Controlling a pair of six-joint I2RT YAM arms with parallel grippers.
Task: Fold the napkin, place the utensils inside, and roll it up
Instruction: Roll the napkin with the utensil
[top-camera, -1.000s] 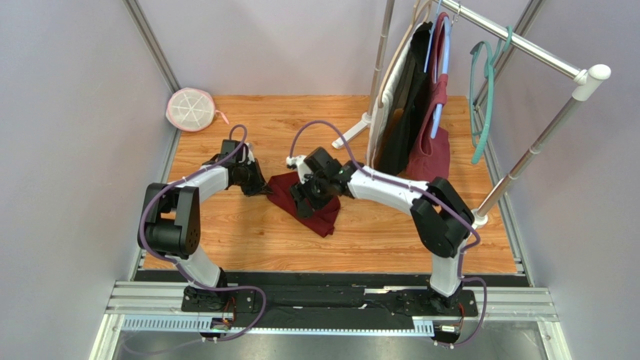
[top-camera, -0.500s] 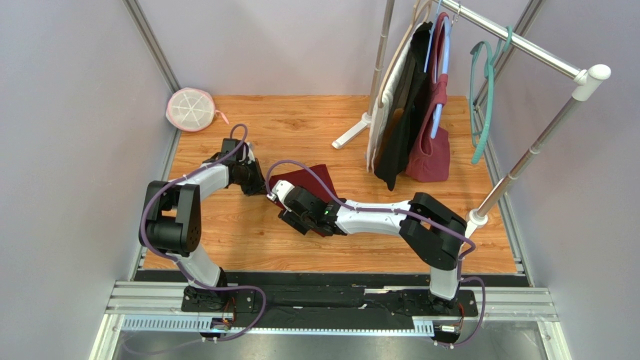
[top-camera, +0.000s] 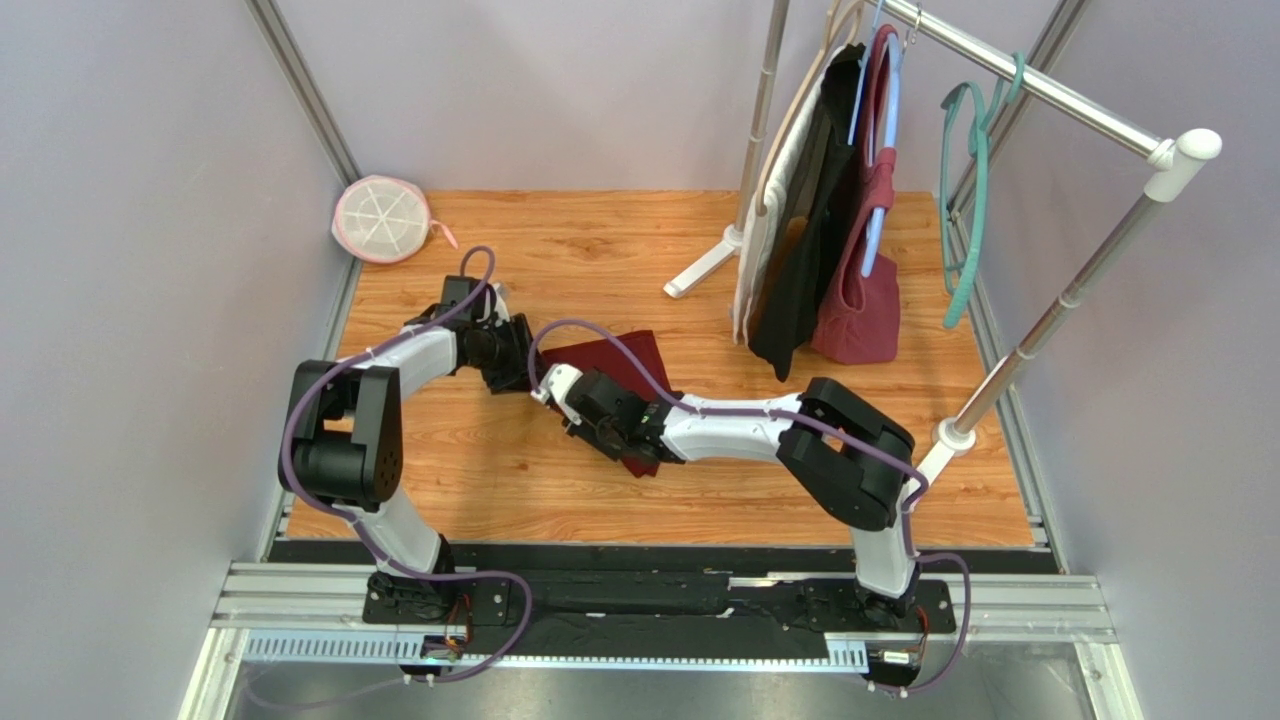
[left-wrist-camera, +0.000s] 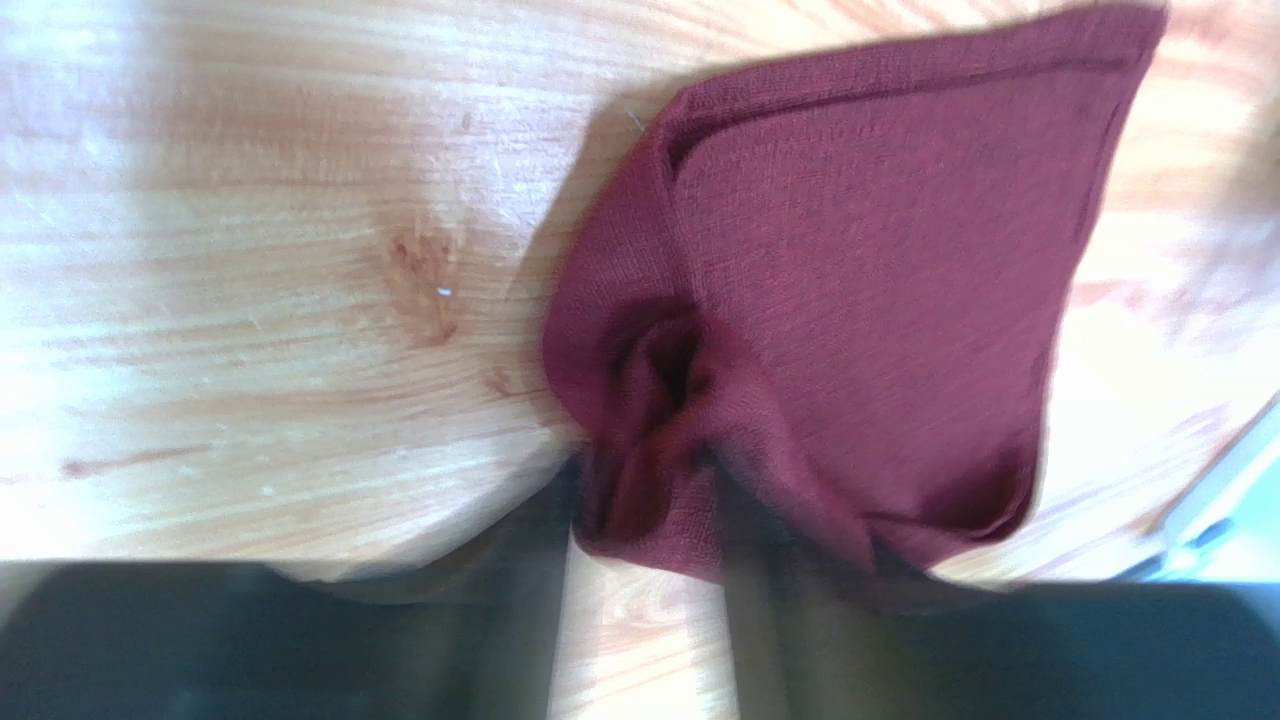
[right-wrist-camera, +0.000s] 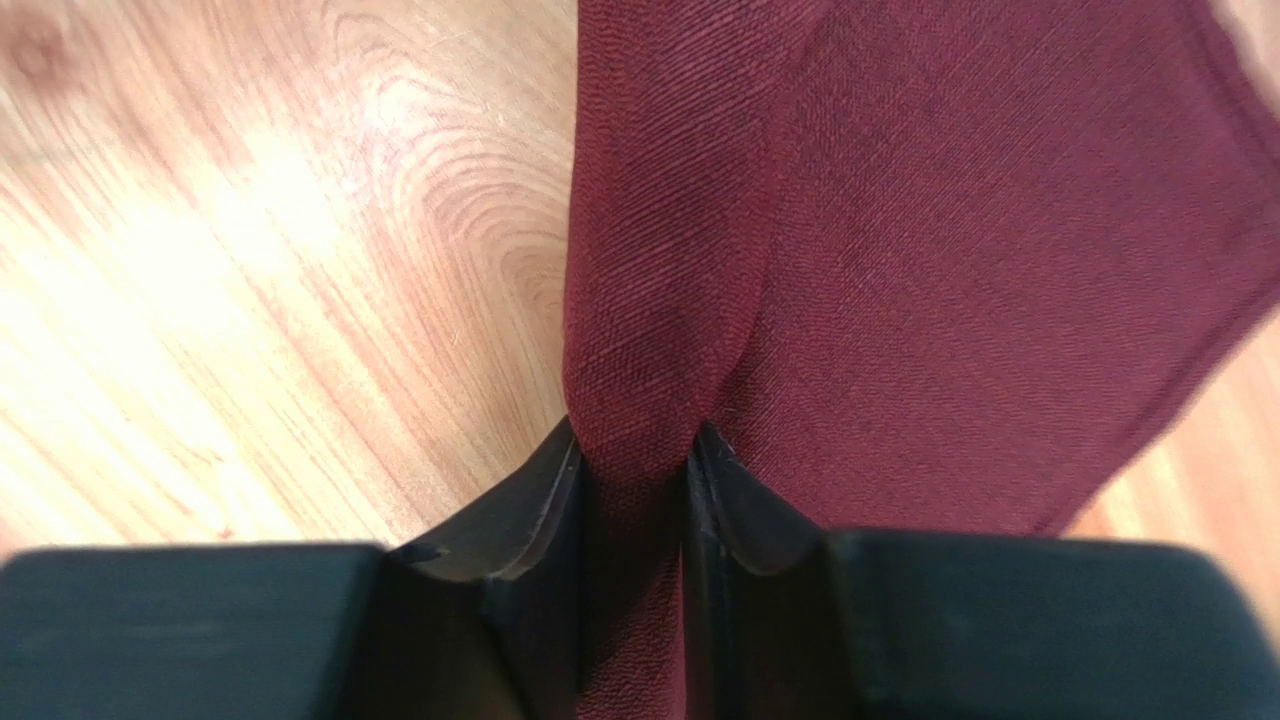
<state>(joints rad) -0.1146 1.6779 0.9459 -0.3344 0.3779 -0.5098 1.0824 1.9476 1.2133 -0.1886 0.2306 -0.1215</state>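
The dark red napkin lies partly folded on the wooden table, between the two arms. In the left wrist view the napkin has a bunched corner at my left gripper, whose blurred fingers stand apart with bare wood between them. From above, the left gripper sits at the cloth's left edge. My right gripper is shut on a raised fold of the napkin. Seen from above, the right gripper is low over the cloth's near part. No utensils are in view.
A clothes rack stands at the back right with dark garments and a burgundy bag on hangers; its white foot reaches onto the table. A round white and pink object lies at the back left corner.
The right gripper swung from the napkin's far side to its near left part and closed on a fold. The left gripper's fingers have parted. The napkin now lies flatter.
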